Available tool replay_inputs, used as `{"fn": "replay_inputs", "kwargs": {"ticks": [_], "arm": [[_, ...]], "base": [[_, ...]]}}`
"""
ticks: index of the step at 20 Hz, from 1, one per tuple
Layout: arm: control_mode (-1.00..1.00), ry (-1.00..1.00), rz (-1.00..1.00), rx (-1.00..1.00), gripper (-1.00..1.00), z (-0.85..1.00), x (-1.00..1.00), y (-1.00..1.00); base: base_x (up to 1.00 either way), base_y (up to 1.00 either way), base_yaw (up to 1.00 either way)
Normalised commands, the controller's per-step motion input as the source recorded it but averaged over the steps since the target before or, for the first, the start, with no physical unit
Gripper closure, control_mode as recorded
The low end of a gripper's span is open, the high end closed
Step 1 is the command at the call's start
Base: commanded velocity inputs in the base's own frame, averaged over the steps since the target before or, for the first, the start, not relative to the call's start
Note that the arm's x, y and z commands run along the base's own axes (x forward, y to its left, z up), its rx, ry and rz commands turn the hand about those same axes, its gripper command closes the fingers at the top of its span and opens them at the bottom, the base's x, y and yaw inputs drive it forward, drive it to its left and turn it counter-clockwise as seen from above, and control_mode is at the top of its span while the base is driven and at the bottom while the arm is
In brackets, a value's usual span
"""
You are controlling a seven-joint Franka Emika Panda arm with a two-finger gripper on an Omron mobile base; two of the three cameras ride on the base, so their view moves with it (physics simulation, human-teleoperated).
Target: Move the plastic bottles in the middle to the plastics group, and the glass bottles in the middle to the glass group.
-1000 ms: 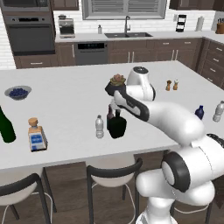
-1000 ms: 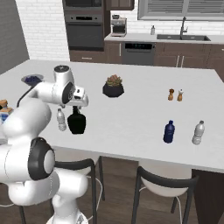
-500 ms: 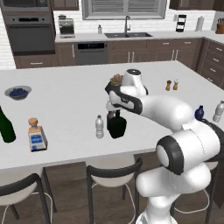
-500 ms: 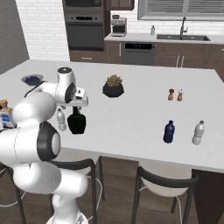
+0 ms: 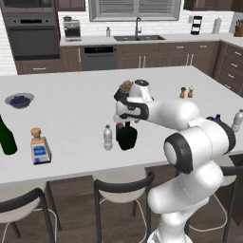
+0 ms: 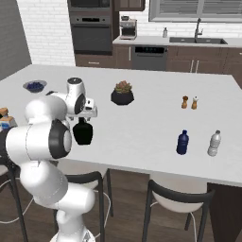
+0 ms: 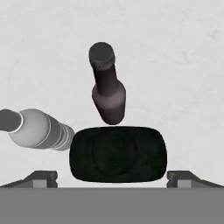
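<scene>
The squat black bottle (image 5: pixel 127 138) (image 6: pixel 83 134) stands near the island's front edge. My gripper (image 5: pixel 125 119) (image 6: pixel 84 120) hangs open right above it. In the hand view the black bottle (image 7: pixel 118 153) lies between my wide-apart fingertips (image 7: pixel 42 177). The slim brown bottle (image 7: pixel 107 85) stands just behind it, and the small clear water bottle (image 5: pixel 108 137) (image 7: pixel 38 129) is to its left. The green bottle (image 5: pixel 5 138) and the square blue-labelled bottle (image 5: pixel 39 147) stand at the far left. The dark blue bottle (image 6: pixel 183 142) and the clear capped bottle (image 6: pixel 214 143) stand on the right.
A potted plant (image 6: pixel 122 94) stands mid-island behind the bottles. Salt and pepper shakers (image 6: pixel 189 102) are at the right rear, and a bowl of blueberries (image 5: pixel 19 100) is at the left rear. Stools (image 5: pixel 123 192) line the island's near edge.
The arm's upper links have folded in closer to the base. The hand has stayed over the black bottle, and the bottles have not moved.
</scene>
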Motion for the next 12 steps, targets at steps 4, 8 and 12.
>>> {"fn": "replay_inputs", "kwargs": {"ticks": [4, 8, 12], "arm": [[-1.00, 0.01, 0.07, 0.00, -1.00, -0.04, 0.19, 0.02], [-1.00, 0.00, 0.06, 0.00, -1.00, -0.03, 0.20, 0.02], [-1.00, 0.00, 0.07, 0.00, -1.00, -0.10, 0.04, 0.00]], "base": [[0.00, 0.00, 0.00], [0.00, 0.00, 0.00], [0.00, 0.00, 0.00]]}}
